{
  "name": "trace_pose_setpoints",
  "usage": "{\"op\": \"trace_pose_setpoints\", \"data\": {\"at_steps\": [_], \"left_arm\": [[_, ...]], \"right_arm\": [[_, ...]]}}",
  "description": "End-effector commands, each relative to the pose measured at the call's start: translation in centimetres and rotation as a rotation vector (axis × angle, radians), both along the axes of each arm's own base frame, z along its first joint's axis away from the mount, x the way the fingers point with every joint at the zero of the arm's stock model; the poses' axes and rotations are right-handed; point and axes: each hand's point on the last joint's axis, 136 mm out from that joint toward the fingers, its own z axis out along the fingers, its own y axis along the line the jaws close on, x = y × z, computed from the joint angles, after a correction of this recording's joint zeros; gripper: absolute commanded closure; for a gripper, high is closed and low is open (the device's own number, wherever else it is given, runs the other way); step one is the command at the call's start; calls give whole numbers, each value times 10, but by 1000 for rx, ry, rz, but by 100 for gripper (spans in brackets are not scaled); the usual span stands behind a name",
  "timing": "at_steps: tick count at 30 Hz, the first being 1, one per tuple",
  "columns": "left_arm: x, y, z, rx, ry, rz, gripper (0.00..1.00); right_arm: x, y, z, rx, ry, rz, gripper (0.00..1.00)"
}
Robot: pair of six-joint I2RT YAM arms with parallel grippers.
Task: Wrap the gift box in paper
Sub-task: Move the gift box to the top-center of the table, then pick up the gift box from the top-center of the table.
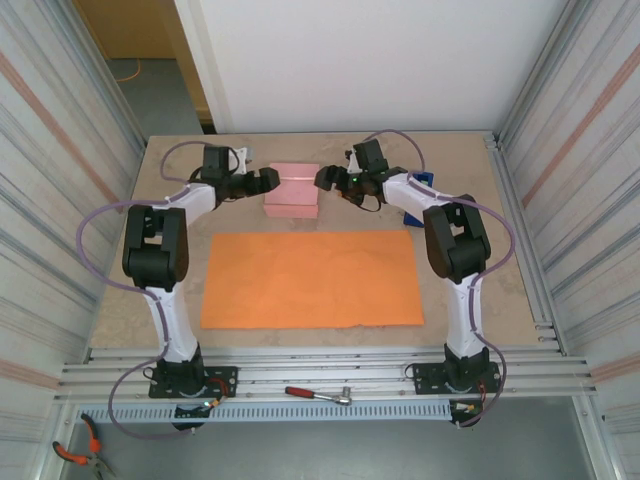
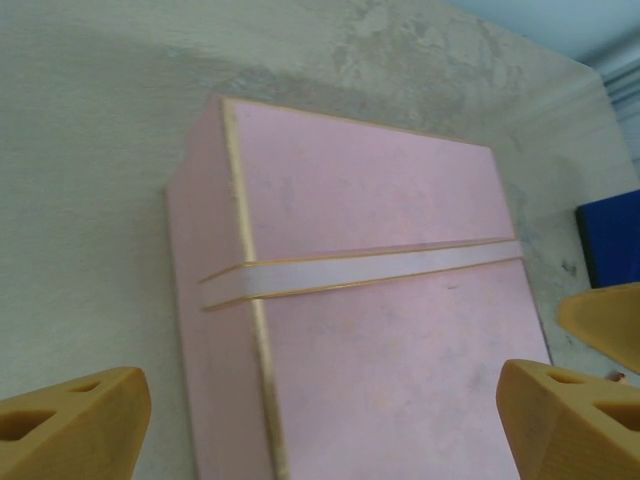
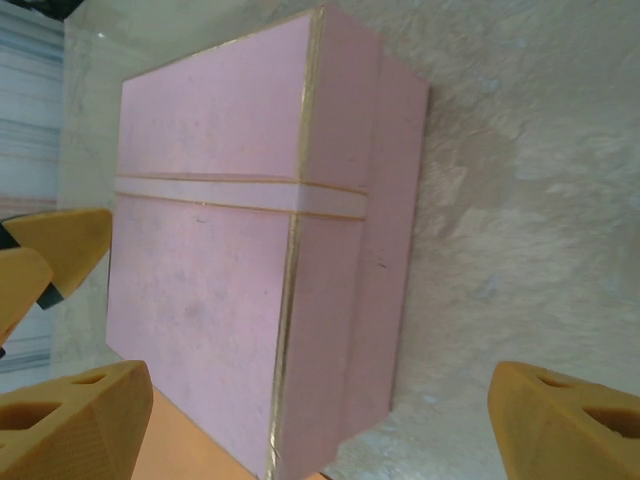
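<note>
The left gripper (image 1: pixel 268 179) is held wide open, with nothing gripped. The right gripper (image 1: pixel 326 178) is likewise spread open and empty. The box (image 1: pixel 291 190) is set on the table (image 1: pixel 480 270) between the two grippers, banded lid up. In each wrist view it is framed by that gripper's fingers, and whether any finger touches it cannot be told. The paper (image 1: pixel 312 280) is laid flat behind both grippers, toward the arm bases, just beside the box.

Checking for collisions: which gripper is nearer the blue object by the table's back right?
Right. The right gripper is at the gift box's right side, with the blue object farther right, past its wrist. The left gripper is across the box, on its left side.
</note>
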Motion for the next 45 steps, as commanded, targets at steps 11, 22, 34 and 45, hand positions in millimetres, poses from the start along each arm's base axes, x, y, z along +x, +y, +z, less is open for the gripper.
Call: {"op": "trace_pose_setpoints", "data": {"at_steps": [11, 22, 34, 45], "left_arm": [[-17, -33, -28, -38, 72, -116, 18], [-40, -73, 17, -91, 0, -235, 36], [-124, -102, 71, -118, -104, -273, 35], [-210, -111, 76, -86, -111, -299, 31]], "right_arm": [[7, 43, -27, 79, 88, 26, 28], [-12, 53, 12, 145, 41, 61, 65], [-100, 40, 51, 114, -25, 69, 65], [-192, 27, 47, 30, -49, 73, 65]]}}
